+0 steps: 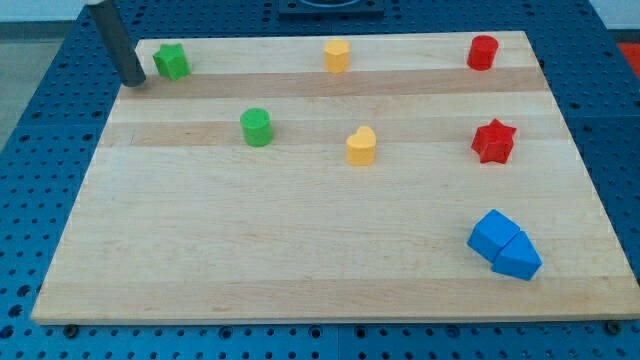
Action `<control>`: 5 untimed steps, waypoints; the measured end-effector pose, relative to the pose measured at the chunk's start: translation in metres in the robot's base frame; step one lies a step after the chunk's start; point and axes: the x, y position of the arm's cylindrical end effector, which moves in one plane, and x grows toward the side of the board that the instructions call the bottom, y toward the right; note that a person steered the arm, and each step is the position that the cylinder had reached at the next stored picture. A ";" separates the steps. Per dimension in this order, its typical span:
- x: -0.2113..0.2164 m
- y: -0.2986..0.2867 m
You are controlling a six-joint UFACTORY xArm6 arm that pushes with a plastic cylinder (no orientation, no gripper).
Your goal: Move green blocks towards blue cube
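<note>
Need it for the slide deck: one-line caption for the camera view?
My tip sits just left of the green star; green cylinder mid-board, blue blocks at the view's bottom right.

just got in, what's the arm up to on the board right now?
It is pushing blocks with a bare rod. My tip sits at the board's top-left corner, just left of the green star block, close to it; contact is unclear. The green cylinder stands lower and to the right. Both greens are far from the blue cube, which sits bottom right against a blue wedge-like block. Yellow and red blocks sit in between, untouched.
</note>
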 end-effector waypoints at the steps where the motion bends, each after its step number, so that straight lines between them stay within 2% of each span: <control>1: -0.029 -0.004; 2: -0.052 0.001; 5: -0.056 0.051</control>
